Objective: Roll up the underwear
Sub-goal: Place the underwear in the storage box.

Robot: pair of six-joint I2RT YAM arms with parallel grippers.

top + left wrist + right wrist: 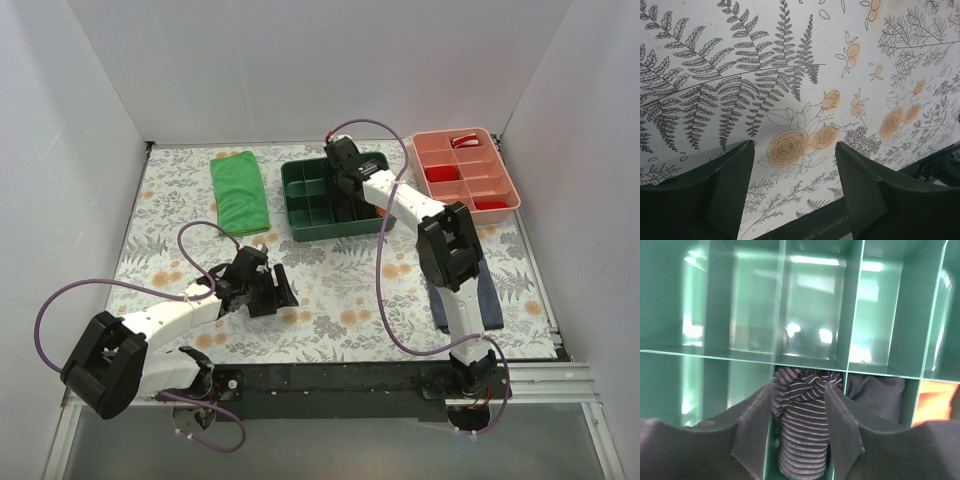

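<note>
The right gripper (800, 387) is straddling the rolled underwear (802, 440) inside a compartment of the far-centre green divider tray (715, 352). Its jaws are standing apart but touching the fabric, so I cannot tell whether they are gripping. Withdrawing risks snagging and unrolling it. The left gripper (794, 146) is hovering near-left, jaws apart, empty.

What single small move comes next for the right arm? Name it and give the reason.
Probably open the right gripper wider before any lift. The rolled black pinstriped fabric underwear already stands in a compartment of the dark green plastic divided tray, the fingers close on both sides of it; whether they grip it is unclear, so rising now might drag it out.
</note>
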